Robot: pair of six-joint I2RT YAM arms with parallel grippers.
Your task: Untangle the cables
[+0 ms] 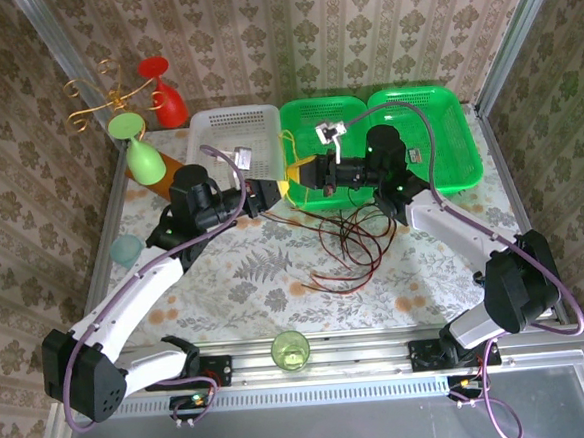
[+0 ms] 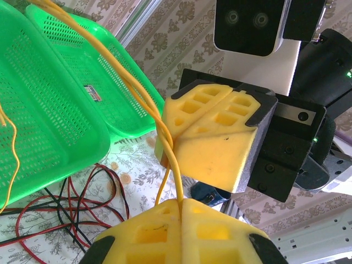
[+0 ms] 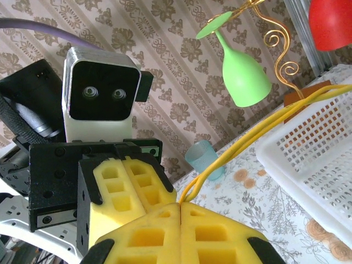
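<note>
The left end effector (image 2: 180, 203) and right end effector (image 3: 180, 205), tip to tip, both clamp the yellow cable (image 2: 140, 91). Loose red and black cables (image 1: 352, 243) lie on the tabletop (image 1: 246, 282) nearby.

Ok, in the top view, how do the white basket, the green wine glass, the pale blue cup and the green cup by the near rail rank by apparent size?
1. white basket
2. green wine glass
3. green cup and pale blue cup: they look about alike, so not ranked.
</note>
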